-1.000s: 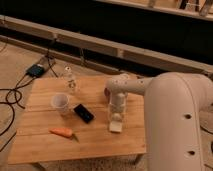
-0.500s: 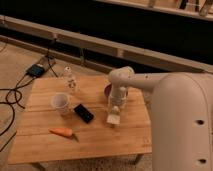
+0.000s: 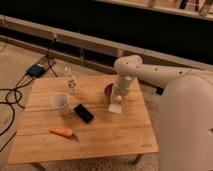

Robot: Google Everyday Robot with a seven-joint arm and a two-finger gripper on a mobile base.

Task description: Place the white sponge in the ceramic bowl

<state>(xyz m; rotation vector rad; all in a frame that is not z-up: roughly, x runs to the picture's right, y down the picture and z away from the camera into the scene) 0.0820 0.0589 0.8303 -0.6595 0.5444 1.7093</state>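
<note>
Here, the gripper (image 3: 116, 101) sits at the middle of the frame, pointing down over the table (image 3: 125, 136), clenched on the sponge (image 3: 115, 107). The sponge is at the gripper's tip, just below and right of the bowl (image 3: 107, 91), not in it; whether it touches the tabletop I cannot tell. The arm hides the bowl's right side. Left of centre stands a cup (image 3: 60, 102), with a phone (image 3: 83, 112) lying beside it. A bottle (image 3: 70, 82) stands above them, and a carrot (image 3: 62, 132) lies lower left.
</note>
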